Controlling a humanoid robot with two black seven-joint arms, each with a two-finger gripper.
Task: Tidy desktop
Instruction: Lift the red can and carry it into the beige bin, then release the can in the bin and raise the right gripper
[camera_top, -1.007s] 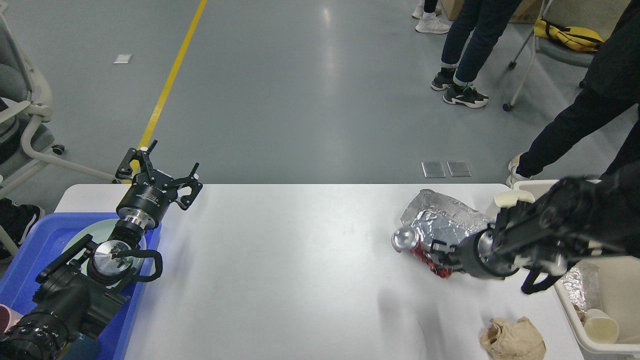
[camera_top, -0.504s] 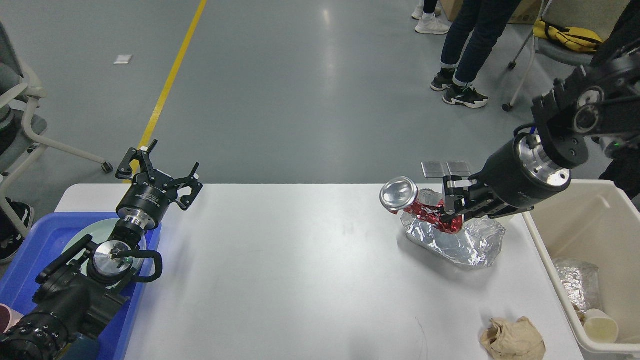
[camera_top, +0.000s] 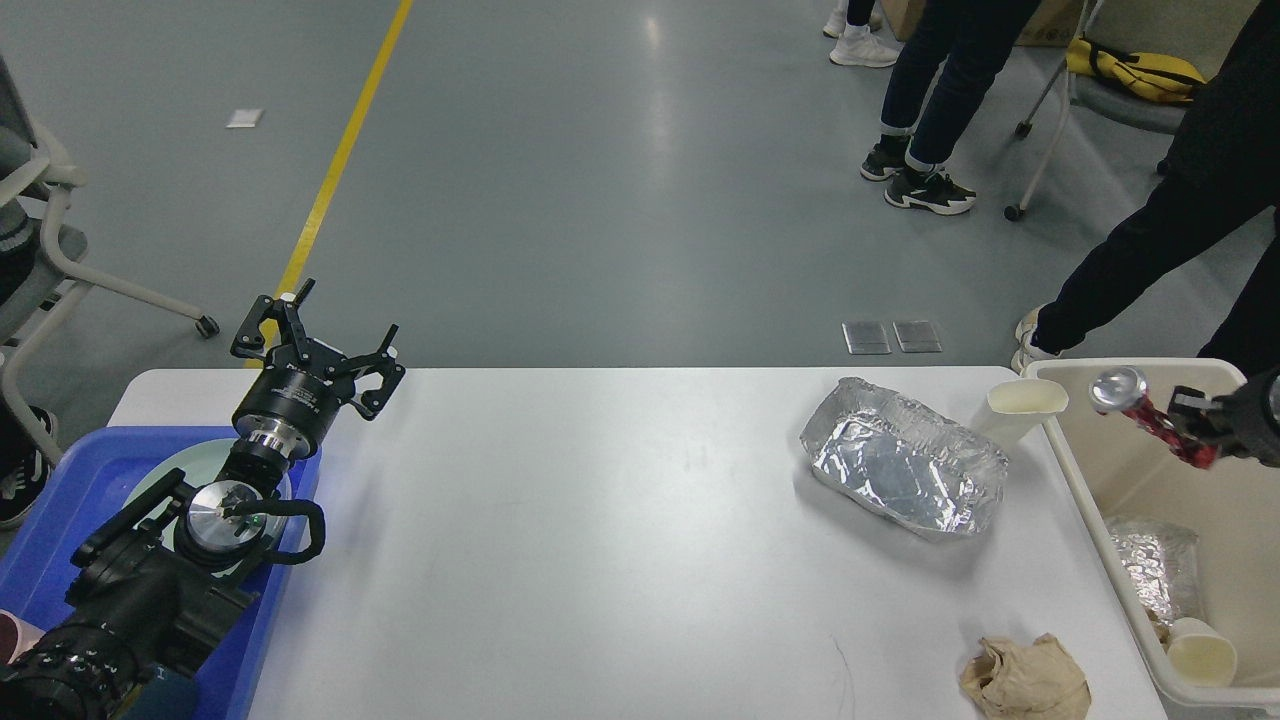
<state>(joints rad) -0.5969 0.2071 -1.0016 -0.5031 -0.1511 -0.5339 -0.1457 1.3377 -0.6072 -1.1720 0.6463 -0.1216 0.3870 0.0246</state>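
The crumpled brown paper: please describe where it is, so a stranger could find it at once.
Start at the white desktop and go to its near right corner, beside the cream bin. There lies the crumpled brown paper. Unlike the shiny foil tray farther back, it is dull, tan and wadded into a ball.

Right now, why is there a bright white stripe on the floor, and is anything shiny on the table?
Head view: the pale stripe on the grey floor is glare from lights above; the foil tray glints and throws a soft shadow on the desktop; the can in the right gripper at the picture's edge looks a bit blurred.
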